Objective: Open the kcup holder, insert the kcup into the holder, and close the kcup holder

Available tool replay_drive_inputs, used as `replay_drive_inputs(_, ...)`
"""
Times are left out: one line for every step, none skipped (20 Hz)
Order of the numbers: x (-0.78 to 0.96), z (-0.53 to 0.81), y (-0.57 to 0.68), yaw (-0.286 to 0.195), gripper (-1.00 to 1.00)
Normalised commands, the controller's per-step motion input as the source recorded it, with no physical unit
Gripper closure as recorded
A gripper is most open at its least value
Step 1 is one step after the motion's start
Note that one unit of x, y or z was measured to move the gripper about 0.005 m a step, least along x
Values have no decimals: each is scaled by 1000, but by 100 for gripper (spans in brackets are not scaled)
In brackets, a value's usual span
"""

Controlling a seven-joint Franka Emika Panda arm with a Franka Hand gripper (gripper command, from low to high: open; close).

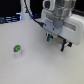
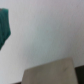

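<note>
Pale and nearly bare, the surface [image 1: 30, 67] fills the front of the exterior view, a smooth off-white sheet. On it, toward the exterior view's left, stands the kcup [image 1: 16, 49], a tiny pale pod with a bright green top, upright and alone, well apart from the arm. Behind, along the far edge, dark blurred shapes [image 1: 9, 20] line the room; what they are cannot be told. At the exterior view's right the end effector [image 1: 55, 43] hangs from its white housing above the surface, dark fingers pointing down; whether they are parted or together cannot be told at this blur. The wrist view shows only pale surface, a teal patch [image 2: 4, 27] at one edge and a tan slab [image 2: 50, 74].
</note>
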Motion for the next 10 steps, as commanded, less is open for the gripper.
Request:
replay_drive_inputs(30,124,-582,-242,-100)
replay_drive_inputs(-11,112,-556,-251,-100)
replay_drive_inputs(-54,90,-533,-254,-100)
replay_drive_inputs(-13,121,-601,-236,-100)
replay_drive_inputs(9,79,-628,-239,-100)
replay_drive_inputs(-23,79,-620,-239,-100)
replay_drive_inputs(17,70,-604,-245,-100)
replay_drive_inputs(0,60,-612,-243,-100)
replay_drive_inputs(-2,43,-628,-241,-100)
replay_drive_inputs(2,20,-644,-238,-100)
